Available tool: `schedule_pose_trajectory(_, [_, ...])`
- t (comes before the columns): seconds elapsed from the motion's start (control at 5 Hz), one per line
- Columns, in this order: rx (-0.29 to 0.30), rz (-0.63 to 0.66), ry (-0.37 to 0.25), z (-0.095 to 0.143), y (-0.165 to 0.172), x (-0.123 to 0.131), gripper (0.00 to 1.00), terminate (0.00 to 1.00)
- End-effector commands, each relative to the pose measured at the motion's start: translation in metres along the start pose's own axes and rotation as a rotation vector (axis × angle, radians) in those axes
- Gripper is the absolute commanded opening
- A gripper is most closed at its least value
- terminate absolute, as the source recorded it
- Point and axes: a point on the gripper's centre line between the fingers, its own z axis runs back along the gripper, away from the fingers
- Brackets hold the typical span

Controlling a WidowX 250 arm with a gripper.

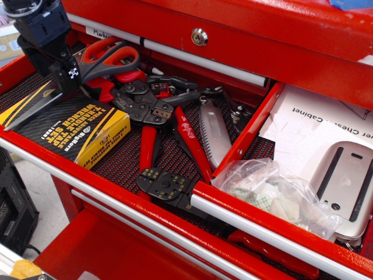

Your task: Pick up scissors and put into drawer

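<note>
The gripper [69, 79] hangs over the scissors' [102, 61] pivot near the mesh-lined drawer's [175, 157] back-left corner, its opening and hold impossible to tell.

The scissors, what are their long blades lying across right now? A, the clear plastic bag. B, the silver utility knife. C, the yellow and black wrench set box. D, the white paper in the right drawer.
C: the scissors angle down to the left, and their blades lie on the yellow and black wrench set box, with the gripper over their middle.
</note>
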Motion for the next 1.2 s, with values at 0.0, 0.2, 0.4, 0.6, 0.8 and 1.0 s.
schedule_pose_trajectory(0.0, [-0.008,-0.008,-0.038,-0.003,0.002,0.006,1.0,0.0])
schedule_pose_trajectory(0.2, [-0.031,0.01,-0.061,-0.013,-0.004,0.003,1.0,0.0])
schedule_pose_trajectory(0.4, [-0.033,0.05,-0.049,-0.016,-0.008,0.001,0.0,0.0])
schedule_pose_trajectory(0.6, [-0.021,0.075,-0.027,-0.011,-0.014,-0.001,0.0,0.0])
schedule_pose_trajectory(0.8, [-0.055,0.124,0.064,0.009,-0.025,-0.008,0.0,0.0])
schedule_pose_trajectory(1.0, [-0.083,0.119,0.175,0.039,-0.043,-0.013,0.0,0.0])
